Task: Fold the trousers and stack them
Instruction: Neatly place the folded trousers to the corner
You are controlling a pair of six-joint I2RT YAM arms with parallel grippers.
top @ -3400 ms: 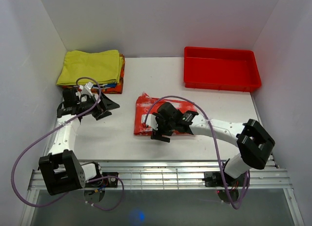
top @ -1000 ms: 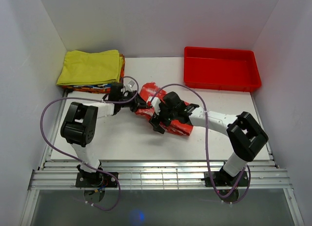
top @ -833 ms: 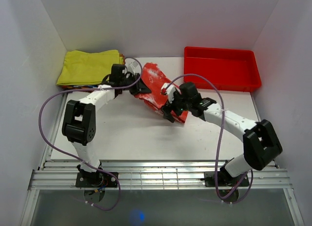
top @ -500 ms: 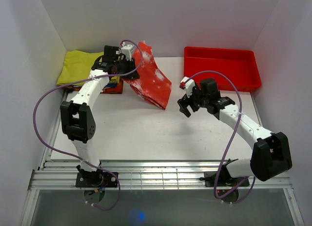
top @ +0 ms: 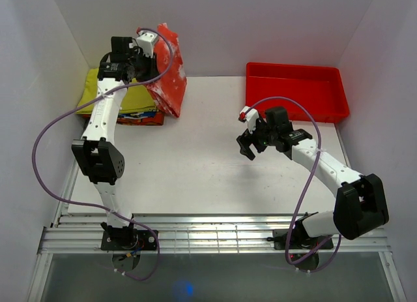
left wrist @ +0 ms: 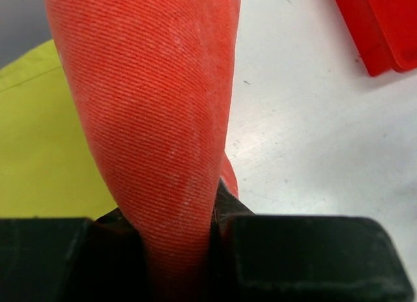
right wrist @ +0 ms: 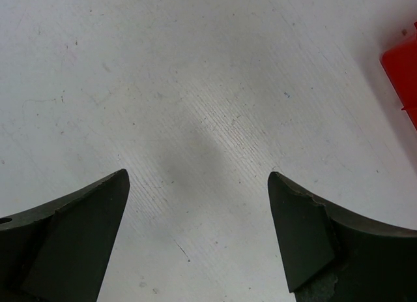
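The folded red-orange trousers (top: 167,70) with white blotches hang in the air at the back left, over the right edge of the garment stack. My left gripper (top: 147,59) is raised high and shut on their upper fold. In the left wrist view the trousers (left wrist: 150,113) fill the middle, pinched in the left gripper (left wrist: 179,240) between its black fingers (left wrist: 306,256). My right gripper (top: 248,143) hovers over bare table right of centre, apart from the trousers. Its jaws stand wide open in the right wrist view, the right gripper (right wrist: 197,179) holding nothing.
A folded yellow garment (top: 114,93) tops a stack at the back left, with an orange and blue garment (top: 140,118) beneath it. A rigid red tray (top: 294,92) sits at the back right; its corner (right wrist: 404,64) shows beside the right gripper. White walls enclose the table (top: 195,171).
My left gripper carried the trousers from the table's middle up and leftward to above the stack. My right gripper let them go, opened wide and drew back to the right.
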